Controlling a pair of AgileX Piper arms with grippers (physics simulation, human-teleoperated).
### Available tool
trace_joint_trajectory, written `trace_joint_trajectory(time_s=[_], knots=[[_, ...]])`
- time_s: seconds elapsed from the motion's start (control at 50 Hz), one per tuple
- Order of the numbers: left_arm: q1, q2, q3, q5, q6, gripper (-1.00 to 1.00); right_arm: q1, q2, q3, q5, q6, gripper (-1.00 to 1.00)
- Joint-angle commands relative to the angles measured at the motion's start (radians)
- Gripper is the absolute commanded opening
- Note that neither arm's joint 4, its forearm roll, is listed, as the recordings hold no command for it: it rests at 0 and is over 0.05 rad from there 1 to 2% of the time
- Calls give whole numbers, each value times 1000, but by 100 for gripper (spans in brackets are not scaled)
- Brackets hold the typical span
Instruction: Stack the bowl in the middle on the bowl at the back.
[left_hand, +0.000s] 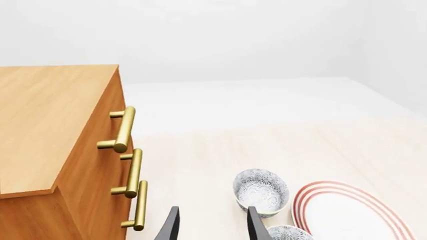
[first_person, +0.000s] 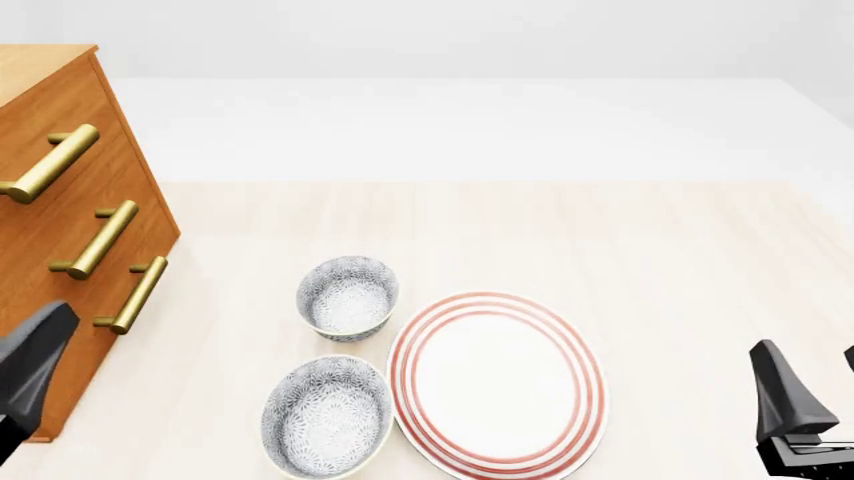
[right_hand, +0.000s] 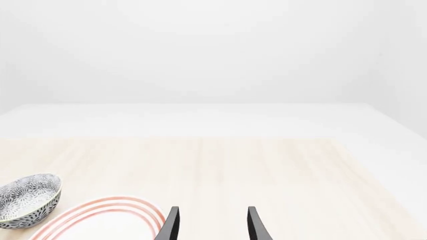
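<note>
From the front, the near speckled bowl sits closest, between the two grippers and nearer the left gripper, which shows only as a dark finger at the picture's edge. The right gripper is likewise a dark wedge at the far side, well apart from the crockery. Just beside that bowl lies the red-ringed plate, flat, glossy white with concentric red bands. Beyond the near bowl stands the back bowl, its twin: small, round, white with dense blue-grey speckling inside and out.

The left wrist view shows what the front cannot: the left gripper released, its two black tapered fingers spread with nothing between them. Just ahead of one finger is the back bowl, and the near bowl peeks in at the frame's edge, beside the plate. Off to the other side rises the wooden cabinet, orange-brown grain, with cylindrical brass handles.

The right wrist view has the right gripper also released and empty, with the plate near it, one speckled bowl past that, and pale wood-grain tabletop stretching ahead.
</note>
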Motion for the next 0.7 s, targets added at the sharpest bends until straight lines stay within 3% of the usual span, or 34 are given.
trace_joint_trajectory(time_s=[0.02, 0.1, 0.14, 0.3, 0.38, 0.46, 0.56, 0.7], knots=[[-105, 165, -110, 124, -58, 100, 0, 0, 0, 2, 5, 100], [-127, 225, -125, 146, -71, 100, 0, 0, 0, 2, 5, 100], [-127, 276, -132, 159, -137, 100, 0, 1, 0, 1, 7, 100], [-156, 397, -151, 186, -161, 100, 0, 3, 1, -1, 10, 100], [-191, 464, -147, 184, -208, 100, -1, 4, 1, -3, 11, 100], [-201, 504, -141, 173, -197, 100, -1, 1, 0, 1, 10, 100], [-219, 571, -115, 143, -242, 100, -1, 2, -1, 1, 11, 100], [-270, 647, -40, 64, -358, 100, -1, 2, -1, 1, 12, 100]])
